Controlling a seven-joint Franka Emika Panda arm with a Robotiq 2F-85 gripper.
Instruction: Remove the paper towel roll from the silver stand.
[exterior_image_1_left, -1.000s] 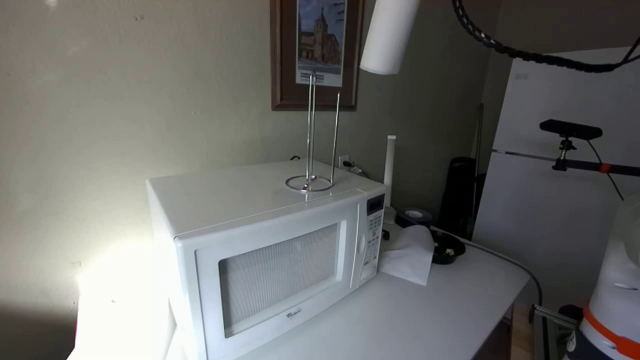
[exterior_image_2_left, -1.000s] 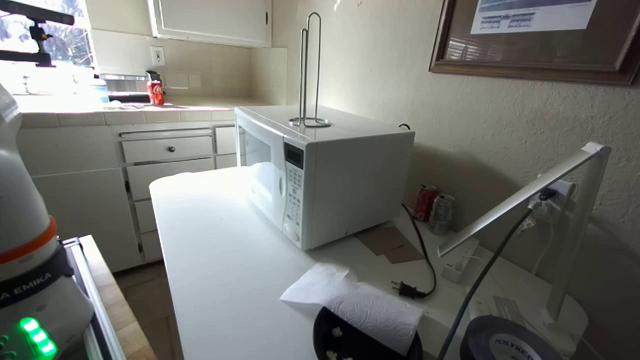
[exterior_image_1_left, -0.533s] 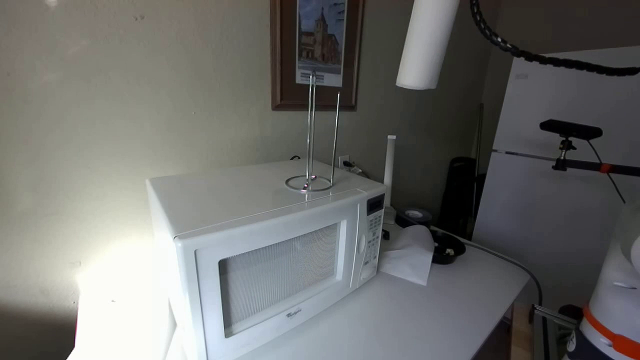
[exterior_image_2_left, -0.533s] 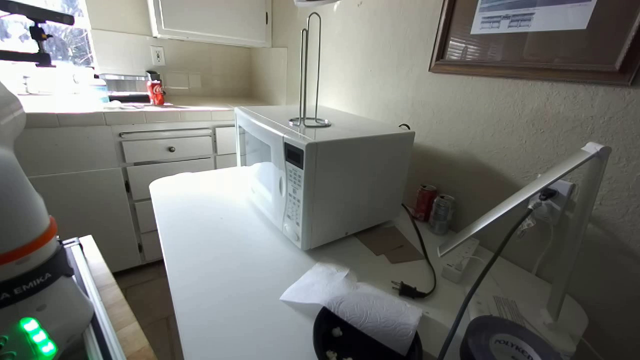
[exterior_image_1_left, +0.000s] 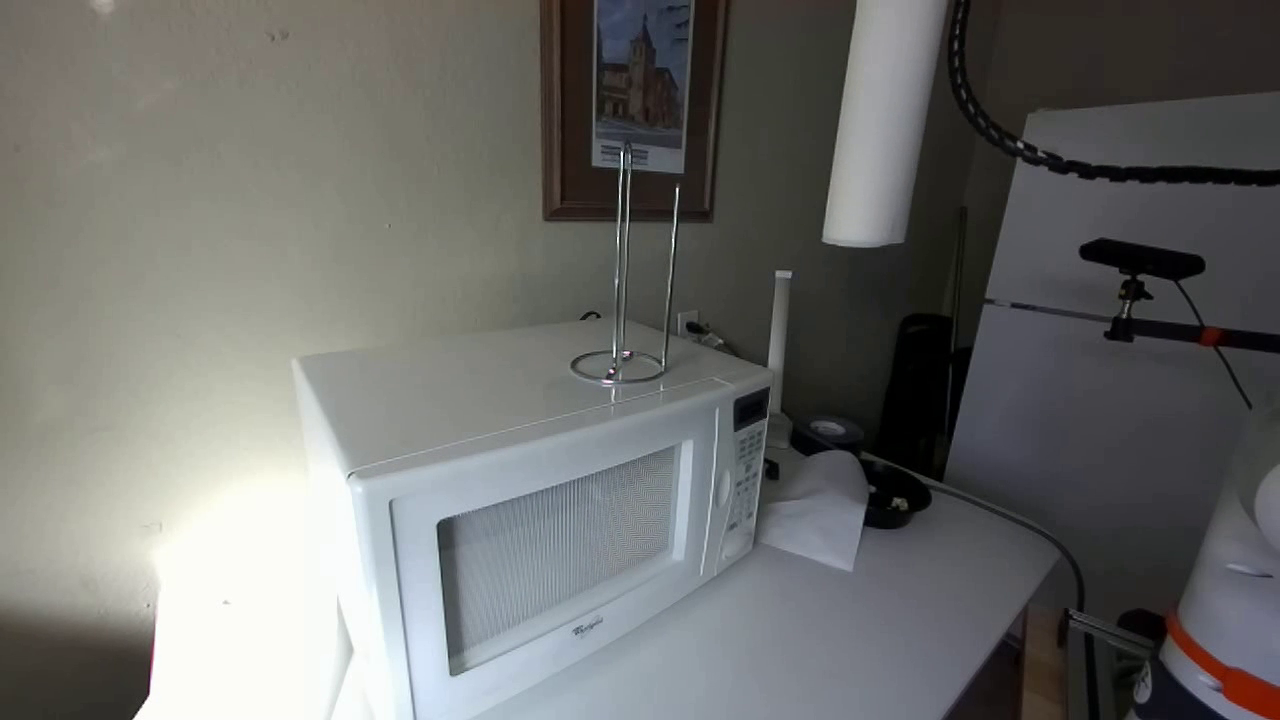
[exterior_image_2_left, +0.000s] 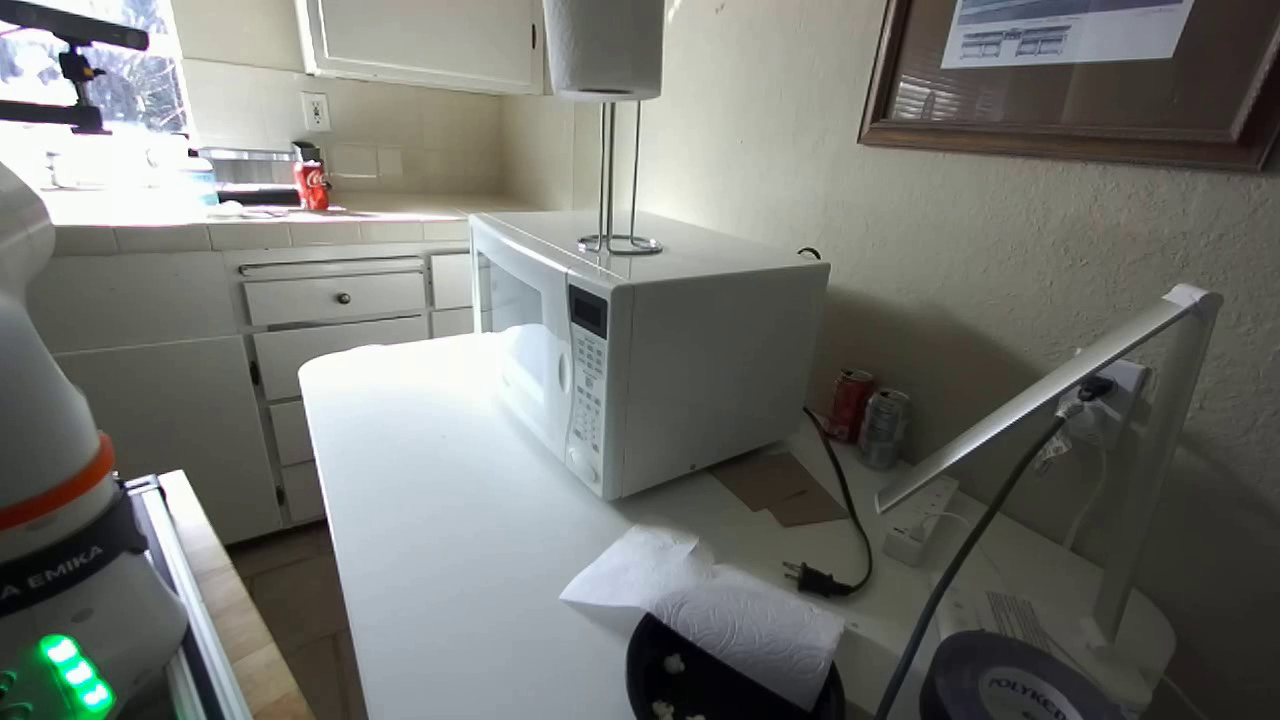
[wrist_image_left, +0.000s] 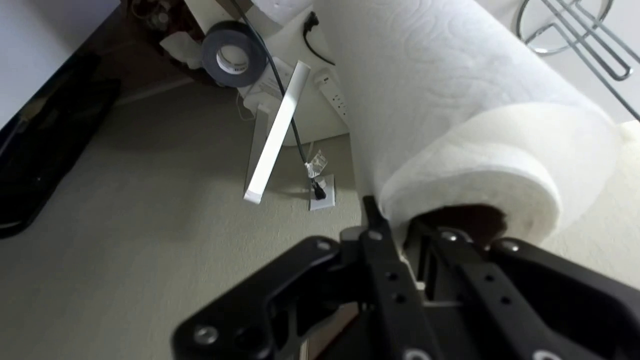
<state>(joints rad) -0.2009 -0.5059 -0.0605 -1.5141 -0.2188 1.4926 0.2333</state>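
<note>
The paper towel roll (exterior_image_1_left: 885, 125), a tall white cylinder, hangs in the air above the counter, to the right of the silver stand in this exterior view. In an exterior view the roll (exterior_image_2_left: 605, 50) covers the stand's top from the camera's side. The silver stand (exterior_image_1_left: 619, 260) stands upright and bare on the microwave; it also shows in an exterior view (exterior_image_2_left: 604, 170) and in the wrist view (wrist_image_left: 590, 35). In the wrist view my gripper (wrist_image_left: 392, 220) is shut on the wall of the roll (wrist_image_left: 440, 65), one finger outside, one in the hollow core, whose fingertip is hidden.
The white microwave (exterior_image_1_left: 530, 410) stands on the white counter (exterior_image_1_left: 780, 640). Beside it are a crumpled paper sheet (exterior_image_2_left: 720, 600), a black bowl (exterior_image_2_left: 690, 680), a tape roll (exterior_image_2_left: 1000, 685), a desk lamp (exterior_image_2_left: 1150, 430), cans (exterior_image_2_left: 850, 405) and a loose plug (exterior_image_2_left: 825, 580).
The roll has moved right and down, away from the stand, and hangs more nearly upright. It has come into view from the top edge of an exterior view. The stand has not moved.
</note>
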